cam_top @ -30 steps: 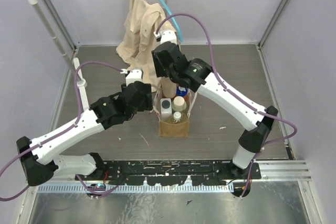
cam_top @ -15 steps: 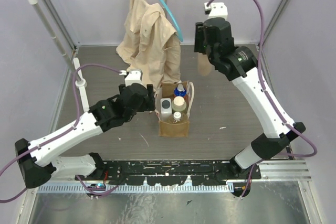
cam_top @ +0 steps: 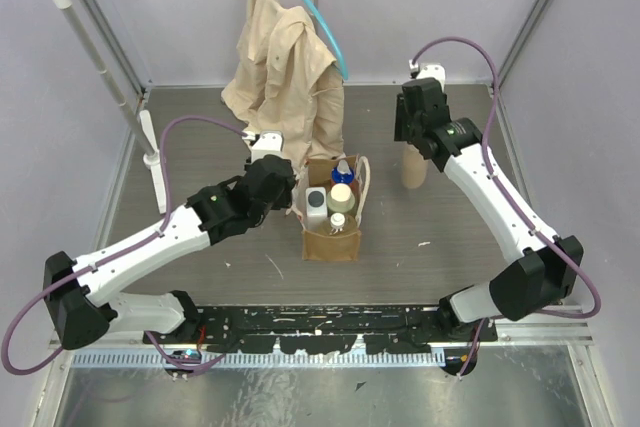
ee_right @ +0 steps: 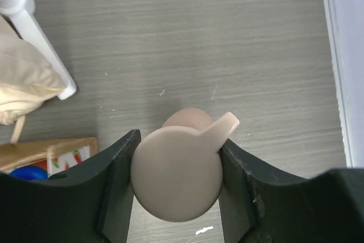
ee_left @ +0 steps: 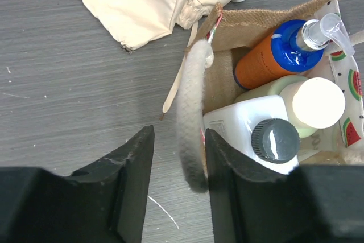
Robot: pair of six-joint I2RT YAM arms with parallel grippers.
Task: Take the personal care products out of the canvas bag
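The canvas bag (cam_top: 331,235) stands upright near the middle of the table (cam_top: 200,127), its mouth open. 4 bottles stand inside it: a white jug-shaped bottle (ee_left: 244,119) with a dark cap, an orange bottle with blue cap (ee_left: 263,62), a pale olive bottle with cream cap (ee_left: 318,102), and a small clear bottle with white cap (cam_top: 338,219) on the side towards the near edge.

The left pincer (ee_left: 177,140) sits low at the bag's left side. Its jaws are apart, and a cream loop handle (ee_left: 190,112) runs between the 2 fingers. The handle lies against the finger nearer the bag, with a gap on its other side, so it is not clamped.

The right pincer (ee_right: 177,157) is clamped on the flat head of the peach pump-top bottle (cam_top: 413,169). That bottle is out of the bag and upright, well to the bag's right and a little closer to the far edge. I cannot tell whether its base rests on the table.

A beige shirt (cam_top: 285,67) hangs on a blue hanger (cam_top: 322,9) near the far edge, its hem draped down just behind the bag.
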